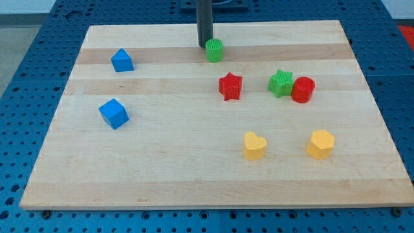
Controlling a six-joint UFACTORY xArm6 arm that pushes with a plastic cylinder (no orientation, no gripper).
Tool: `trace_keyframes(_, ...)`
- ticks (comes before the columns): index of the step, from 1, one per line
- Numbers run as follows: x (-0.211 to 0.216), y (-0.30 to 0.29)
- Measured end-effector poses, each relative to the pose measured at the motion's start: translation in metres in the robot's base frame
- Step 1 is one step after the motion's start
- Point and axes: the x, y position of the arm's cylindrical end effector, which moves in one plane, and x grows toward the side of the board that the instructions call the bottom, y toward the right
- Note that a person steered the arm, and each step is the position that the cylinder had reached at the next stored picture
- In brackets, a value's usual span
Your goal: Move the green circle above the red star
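The green circle (pixel 214 50) stands near the view's top centre of the wooden board (pixel 162 162). The red star (pixel 229 86) lies below it and slightly to the right. My tip (pixel 204 45) is at the green circle's upper left edge, touching or almost touching it. The dark rod rises straight up out of the view.
A green star (pixel 281 83) and a red circle (pixel 302 89) touch each other right of the red star. Two blue blocks lie at the left (pixel 121 60) (pixel 114 113). A yellow heart (pixel 254 145) and a yellow hexagon (pixel 320 144) lie at the lower right.
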Motion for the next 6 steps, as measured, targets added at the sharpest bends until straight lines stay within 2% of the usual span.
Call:
trace_keyframes(2, 0.058, 0.0)
trace_keyframes(3, 0.061, 0.0)
trace_keyframes(5, 0.017, 0.006)
trace_keyframes(6, 0.027, 0.027)
